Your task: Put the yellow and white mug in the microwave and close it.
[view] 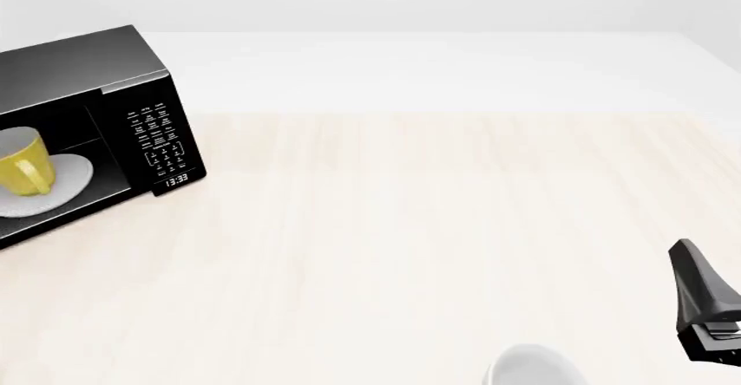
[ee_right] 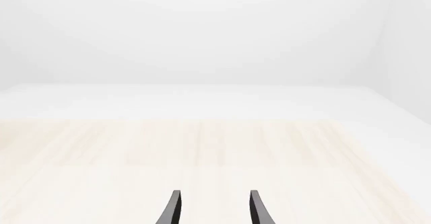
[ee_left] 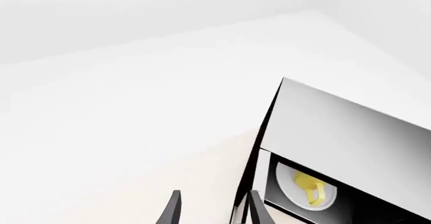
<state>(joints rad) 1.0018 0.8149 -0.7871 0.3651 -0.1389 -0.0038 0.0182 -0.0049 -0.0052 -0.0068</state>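
Observation:
The black microwave (view: 104,73) stands at the far left of the table with its cavity open to view; its door does not show in the front view. The yellow and white mug (view: 23,164) stands upright on the round white turntable plate (view: 72,177) inside. The left wrist view shows the microwave (ee_left: 350,133) from above with the mug (ee_left: 311,188) inside. My left gripper (ee_left: 214,211) is open and empty, close beside the microwave's front edge, and is out of the front view. My right gripper (ee_right: 214,209) is open and empty; it shows at the front view's right edge (view: 700,303).
A plain white-grey rounded cup (view: 533,368) sits at the table's near edge, left of the right gripper. The light wood table (view: 440,229) stretches between the microwave and the right arm. A button panel with a clock display (view: 162,142) is on the microwave's right side.

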